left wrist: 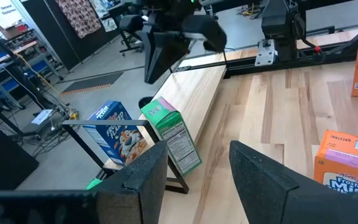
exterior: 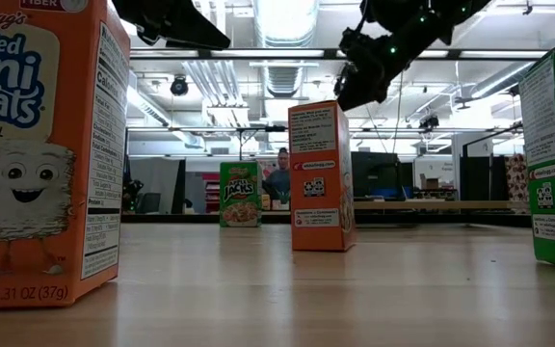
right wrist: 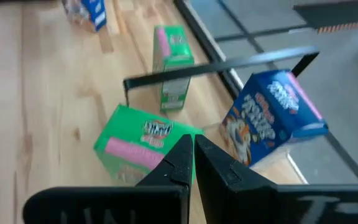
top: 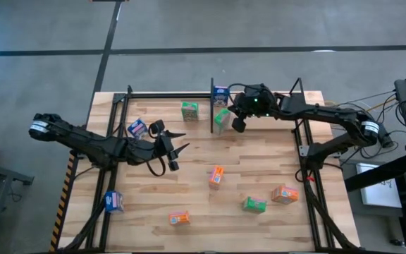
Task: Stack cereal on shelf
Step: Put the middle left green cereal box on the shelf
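Observation:
The shelf [top: 259, 95] is a light board with a black frame along the table's far edge. A green cereal box [top: 220, 118] sits tilted against its black divider [right wrist: 216, 65]. A blue box [top: 220, 92] and another green box [top: 189, 111] stand near it. My right gripper [top: 238, 124] is shut and hovers just right of the tilted green box [right wrist: 138, 146], raised well off the table in the low view [exterior: 355, 87]. My left gripper [top: 177, 144] is open over the table's left middle, pointing at the shelf, and it holds nothing [left wrist: 197, 174].
Loose boxes stand on the table: blue [top: 137, 128] and blue [top: 113, 202] at left, orange [top: 216, 176] in the middle, orange [top: 179, 219], green [top: 254, 204] and orange [top: 284, 194] toward the near edge. A person [exterior: 279, 178] is in the room behind.

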Tool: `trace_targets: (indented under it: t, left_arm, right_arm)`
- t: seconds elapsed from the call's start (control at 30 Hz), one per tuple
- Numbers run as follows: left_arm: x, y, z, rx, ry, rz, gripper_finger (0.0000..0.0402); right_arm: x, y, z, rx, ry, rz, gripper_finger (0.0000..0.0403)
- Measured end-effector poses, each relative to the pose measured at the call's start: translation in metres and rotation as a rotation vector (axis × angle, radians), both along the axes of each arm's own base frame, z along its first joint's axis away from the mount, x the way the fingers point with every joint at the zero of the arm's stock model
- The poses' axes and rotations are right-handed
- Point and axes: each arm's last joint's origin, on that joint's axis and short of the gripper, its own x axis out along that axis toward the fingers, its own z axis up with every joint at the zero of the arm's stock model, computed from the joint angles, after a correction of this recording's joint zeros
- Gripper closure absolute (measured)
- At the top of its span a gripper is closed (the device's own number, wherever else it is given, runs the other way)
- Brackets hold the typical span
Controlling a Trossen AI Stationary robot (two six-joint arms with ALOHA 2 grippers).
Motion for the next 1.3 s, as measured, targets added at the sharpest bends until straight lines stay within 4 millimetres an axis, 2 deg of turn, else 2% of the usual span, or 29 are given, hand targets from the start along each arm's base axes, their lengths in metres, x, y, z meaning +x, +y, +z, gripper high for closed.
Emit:
trace_targets:
  t: [0.17, 0.33, 0.53, 0.67, 0.93, 1.03, 1.17, 1.3]
  left_arm:
    - [0.0, 0.0, 0.0, 0.0, 0.0, 0.0, 0.0245]
    - [0.0, 0.0, 0.0, -0.001, -0.001, 0.0, 0.0245]
    - [0.0, 0.0, 0.0, -0.001, -0.001, -0.001, 0.0245]
    - [0.0, 0.0, 0.0, -0.001, 0.0, -0.001, 0.0245]
    - [0.0, 0.0, 0.0, 0.0, 0.001, -0.001, 0.0245]
    - [0.0, 0.0, 0.0, -0.001, 0.001, -0.001, 0.0245]
    - [0.0, 0.0, 0.0, -0.001, 0.001, -0.002, 0.0245]
    - [0.0, 0.0, 0.0, -0.001, 0.001, -0.002, 0.0245]
  right_arm:
    - [-0.001, 0.0, 0.018, 0.017, 0.086, 0.017, 0.0394]
    - [0.006, -0.002, 0.029, 0.041, 0.152, 0.143, 0.0394]
    - [0.022, -0.009, 0.032, 0.072, 0.218, 0.214, 0.0385]
    - [0.031, -0.014, 0.031, 0.1, 0.281, 0.226, 0.034]
    - [0.044, -0.021, 0.027, 0.075, 0.374, 0.284, 0.0205]
    - [0.043, -0.022, 0.028, 0.001, 0.409, 0.309, 0.0162]
    - [0.043, -0.022, 0.028, -0.092, 0.441, 0.395, 0.0124]
    - [0.046, -0.022, 0.024, -0.13, 0.463, 0.449, 0.0109]
